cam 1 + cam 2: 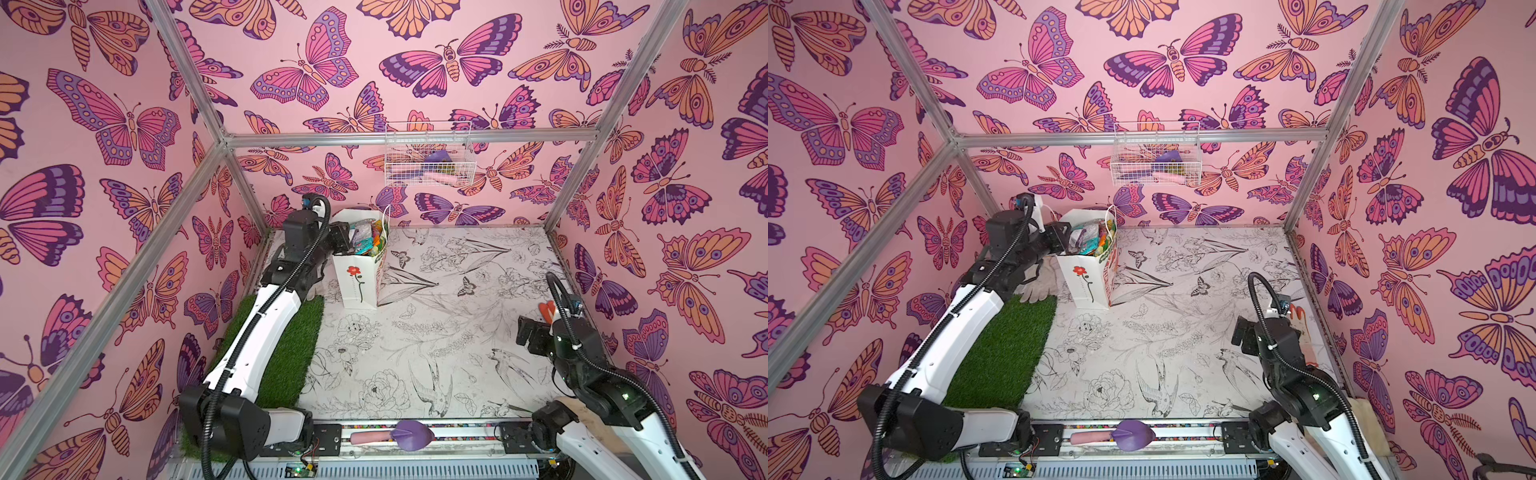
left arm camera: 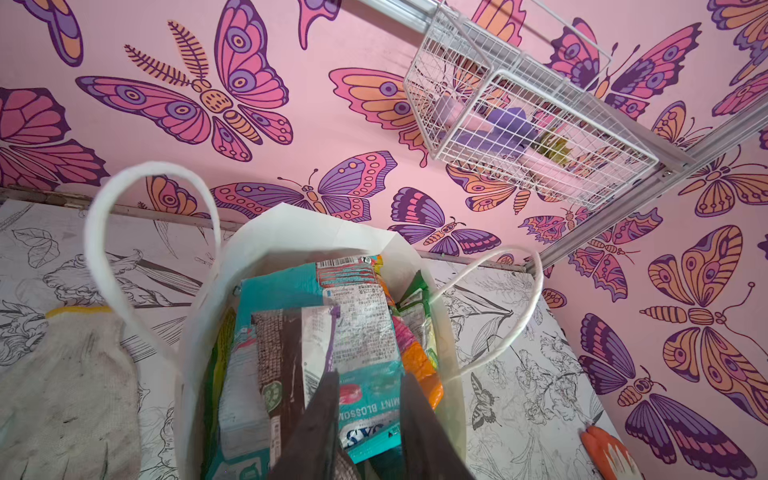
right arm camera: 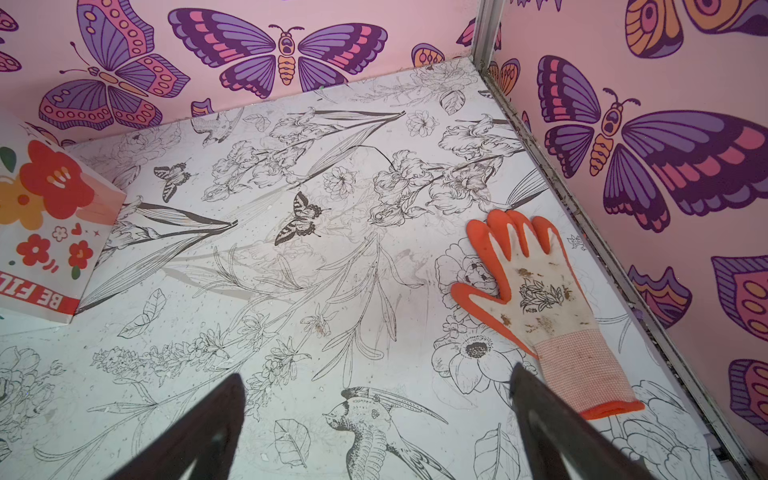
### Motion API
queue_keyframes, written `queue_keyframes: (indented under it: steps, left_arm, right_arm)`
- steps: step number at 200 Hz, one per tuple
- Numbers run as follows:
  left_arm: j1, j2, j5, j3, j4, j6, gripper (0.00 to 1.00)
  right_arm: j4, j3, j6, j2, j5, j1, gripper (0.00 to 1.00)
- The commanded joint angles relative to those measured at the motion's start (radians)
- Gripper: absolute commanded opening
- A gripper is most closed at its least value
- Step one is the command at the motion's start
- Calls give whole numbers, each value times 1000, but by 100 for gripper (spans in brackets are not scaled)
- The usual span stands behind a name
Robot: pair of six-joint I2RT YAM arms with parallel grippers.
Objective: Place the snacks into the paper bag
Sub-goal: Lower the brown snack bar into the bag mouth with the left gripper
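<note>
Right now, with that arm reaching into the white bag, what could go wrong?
The left hand sits at the mouth of the paper bag, beside a cord handle. Lifting out could snag it and tip the bag. The snacks are piled near the rim, so one might catch and come out.

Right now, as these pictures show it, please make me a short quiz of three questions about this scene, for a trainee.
1. True or false: the right gripper holds the orange glove.
2. Where are the snacks? A) in the wire basket B) in the paper bag C) on the green mat
3. Fill in: the gripper over the bag's mouth is the ____ one.

Key
1. False. It is open with nothing between its fingers, and the glove lies on the table.
2. B.
3. Left. The left gripper is above the packets.
</note>
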Motion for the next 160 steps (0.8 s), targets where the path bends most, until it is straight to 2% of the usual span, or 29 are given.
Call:
queue_keyframes:
  steps: [1, 48, 62, 84, 102, 160]
  left_arm:
    - [10, -16, 9, -14, -5, 4, 31]
    - [11, -21, 31, -15, -12, 0, 34]
    - [10, -8, 48, -6, -35, -12, 40]
    - [10, 37, 86, 23, -92, -33, 56]
    - [11, 67, 99, 39, -131, -53, 64]
    - [13, 151, 134, 82, -167, -81, 69]
  right_arm:
    - [9, -1, -4, 6, 2, -3, 99]
    - [11, -1, -4, 8, 0, -3, 99]
    - [12, -2, -4, 6, 0, -3, 99]
    - [11, -2, -4, 6, 0, -3, 99]
    - [11, -1, -4, 5, 0, -3, 99]
    - [13, -3, -4, 7, 1, -3, 99]
